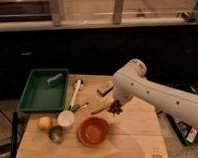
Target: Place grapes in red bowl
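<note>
The grapes (pixel 115 109), a small dark red-purple cluster, hang above the wooden table just up and right of the red bowl (pixel 93 131). My gripper (pixel 116 105) comes down from the white arm and is shut on the grapes; its fingers are mostly hidden by the arm's wrist and the bunch. The orange-red bowl sits at the table's front middle with nothing visible inside.
A green tray (pixel 44 90) holding a small grey item lies at the back left. A white cup (pixel 66 120), a grey metal cup (pixel 56 134) and a yellow-orange fruit (pixel 44 122) stand left of the bowl. A white-handled utensil (pixel 76 92) and a yellowish stick (pixel 101 108) lie mid-table.
</note>
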{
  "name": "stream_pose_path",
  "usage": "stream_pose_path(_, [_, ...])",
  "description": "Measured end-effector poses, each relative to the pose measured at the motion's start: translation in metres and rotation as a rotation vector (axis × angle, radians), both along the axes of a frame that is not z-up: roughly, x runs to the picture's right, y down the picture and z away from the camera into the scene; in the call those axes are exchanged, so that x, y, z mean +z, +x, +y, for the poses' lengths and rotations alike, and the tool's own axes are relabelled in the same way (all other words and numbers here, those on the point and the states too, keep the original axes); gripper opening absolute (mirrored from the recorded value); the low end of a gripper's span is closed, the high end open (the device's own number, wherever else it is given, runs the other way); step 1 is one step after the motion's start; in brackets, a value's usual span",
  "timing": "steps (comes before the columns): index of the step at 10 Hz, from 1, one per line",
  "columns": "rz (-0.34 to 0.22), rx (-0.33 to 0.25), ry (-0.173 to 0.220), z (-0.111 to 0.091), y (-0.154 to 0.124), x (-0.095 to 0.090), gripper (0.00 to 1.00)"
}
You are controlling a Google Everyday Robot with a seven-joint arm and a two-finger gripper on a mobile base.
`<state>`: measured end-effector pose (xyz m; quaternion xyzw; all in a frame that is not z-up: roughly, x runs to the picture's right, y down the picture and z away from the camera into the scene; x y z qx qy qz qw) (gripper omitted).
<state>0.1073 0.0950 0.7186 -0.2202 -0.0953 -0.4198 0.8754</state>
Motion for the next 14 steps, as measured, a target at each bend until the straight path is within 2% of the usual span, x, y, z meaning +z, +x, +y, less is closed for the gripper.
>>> stream_pose_path(3, [-0.013,-0.042,0.002,0.001,-0.015,-0.007,0.00])
stream_pose_path(5, [-0.041,-0.085,0.011,-0.002,-0.044,-0.015,0.00])
stream_pose_path(10, [-0.058,-0.134,0.015,-0.001,-0.060,-0.027,0.00])
stream_pose_path(12, [-0.081,-0.164,0.018,-0.004,-0.085,-0.031,0.00])
stream_pose_path(14, [-0.082,-0.179,0.018,-0.005,-0.088,-0.033,0.00])
